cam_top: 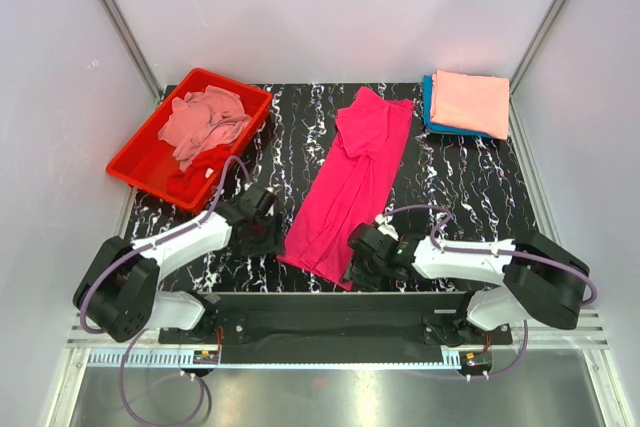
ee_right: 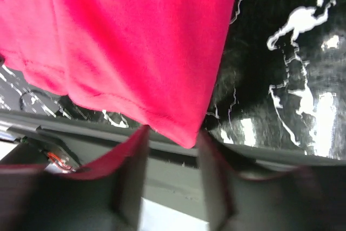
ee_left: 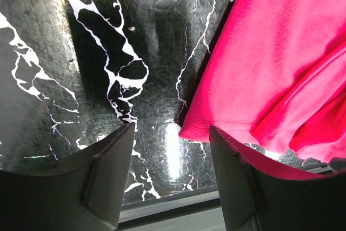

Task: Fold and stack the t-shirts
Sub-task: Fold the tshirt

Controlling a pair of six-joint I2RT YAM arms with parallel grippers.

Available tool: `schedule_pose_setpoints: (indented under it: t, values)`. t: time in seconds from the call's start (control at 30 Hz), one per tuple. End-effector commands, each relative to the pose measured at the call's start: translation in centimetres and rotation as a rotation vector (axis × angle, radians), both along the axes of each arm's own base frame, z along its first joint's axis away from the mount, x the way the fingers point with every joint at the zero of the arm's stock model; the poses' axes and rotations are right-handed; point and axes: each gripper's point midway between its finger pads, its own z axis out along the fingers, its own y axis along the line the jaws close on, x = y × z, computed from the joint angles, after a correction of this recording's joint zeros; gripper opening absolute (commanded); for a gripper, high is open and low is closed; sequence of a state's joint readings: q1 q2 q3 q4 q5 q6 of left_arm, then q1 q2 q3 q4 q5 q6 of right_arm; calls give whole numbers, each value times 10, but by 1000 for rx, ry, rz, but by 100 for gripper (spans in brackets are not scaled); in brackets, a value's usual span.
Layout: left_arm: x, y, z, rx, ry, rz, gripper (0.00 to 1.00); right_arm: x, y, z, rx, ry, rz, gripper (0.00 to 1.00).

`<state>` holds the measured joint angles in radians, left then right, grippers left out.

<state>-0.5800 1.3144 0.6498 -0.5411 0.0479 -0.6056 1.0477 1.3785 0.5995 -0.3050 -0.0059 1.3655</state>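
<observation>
– Folding stage. Your magenta t-shirt (cam_top: 350, 182) lies mid-frame on the surface (cam_top: 470, 177); left gripper (ee_left: 172, 131) wide beside its hem, right gripper (ee_right: 173, 133) parted around a corner.
– Next?
– Likely pinch both corners.

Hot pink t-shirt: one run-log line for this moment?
hot pink t-shirt: narrow strip, mid-table | left gripper: open beside hem corner | right gripper: open, hem corner between tips | folded stack: far right corner
</observation>
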Motion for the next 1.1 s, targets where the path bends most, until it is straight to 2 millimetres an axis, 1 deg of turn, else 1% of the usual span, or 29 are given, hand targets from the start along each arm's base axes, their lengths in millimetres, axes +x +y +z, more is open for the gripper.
schedule_pose_setpoints:
  t: [0.0, 0.03, 0.07, 0.1, 0.13, 0.17, 0.2, 0.27, 0.3, 0.33, 0.37, 0.4, 0.43, 0.47, 0.5, 0.53, 0.57, 0.6, 0.63, 0.7, 0.73, 0.77, 0.8, 0.87, 0.9, 1.03, 1.07]
  values:
    - [7, -2, 11, -15, -52, 23, 63, 7, -10, -15, -75, -33, -43, 40]
    - [8, 0, 19, -14, -74, 35, 64, 4, -14, -16, -92, -26, -41, 28]
    - [8, 0, 25, -23, -87, 38, 65, 2, -18, -16, -105, -24, -39, 23]
    - [10, 4, 33, -3, -115, 56, 67, -1, -26, -12, -119, -21, -37, 14]
    - [10, 4, 39, -9, -130, 57, 68, -3, -31, -10, -126, -21, -39, 14]
    - [10, 2, 49, -32, -159, 50, 69, -6, -35, -8, -129, -22, -25, 7]
    - [8, -2, 54, -46, -165, 38, 69, -12, -44, -2, -135, -16, -18, 4]
    - [-1, -8, 61, -64, -162, 4, 69, -18, -53, 2, -150, -7, -2, 0]
    - [-6, -10, 61, -68, -158, 0, 69, -27, -62, 4, -163, 14, 11, 0]
    - [-12, -11, 58, -76, -152, -7, 69, -31, -66, 3, -164, 27, 17, 0]
    - [-20, -18, 57, -93, -148, -36, 68, -36, -69, 3, -165, 40, 26, 0]
    - [-25, -25, 58, -122, -148, -38, 68, -45, -77, 0, -172, 67, 35, 0]
    - [-33, -36, 55, -171, -126, -65, 68, -48, -82, -2, -177, 78, 34, 0]
    - [-39, -42, 54, -191, -114, -78, 67, -51, -86, -3, -182, 87, 25, 0]
    - [-49, -52, 51, -211, -91, -92, 67, -57, -97, -4, -196, 97, 17, 0]
    - [-50, -60, 50, -234, -95, -100, 67, -59, -100, -3, -195, 99, 13, 0]
    - [-59, -65, 44, -230, -84, -125, 67, -61, -103, -1, -190, 102, -1, 0]
    - [-62, -67, 40, -228, -74, -115, 67, -63, -110, 3, -184, 96, -12, 0]
    - [-64, -70, 33, -216, -67, -117, 67, -63, -112, 5, -178, 91, -24, 0]
    - [-73, -75, 25, -211, -41, -135, 66, -64, -118, 10, -160, 79, -45, 0]
    - [-75, -81, 23, -221, -34, -144, 66, -65, -119, 11, -155, 77, -48, 1]
    - [-81, -87, 22, -231, -26, -168, 66, -65, -119, 14, -140, 70, -55, 1]
    - [-81, -95, 24, -258, -28, -170, 66, -66, -122, 14, -145, 74, -54, 1]
    - [-88, -104, 24, -290, -5, -190, 66, -67, -124, 14, -147, 73, -58, 1]
    - [-89, -109, 26, -311, -5, -186, 66, -67, -124, 15, -145, 70, -59, 1]
    - [-94, -108, 19, -282, 5, -185, 66, -65, -122, 18, -137, 62, -62, 1]
    - [-99, -109, 16, -277, 19, -195, 66, -64, -122, 18, -140, 57, -58, 1]
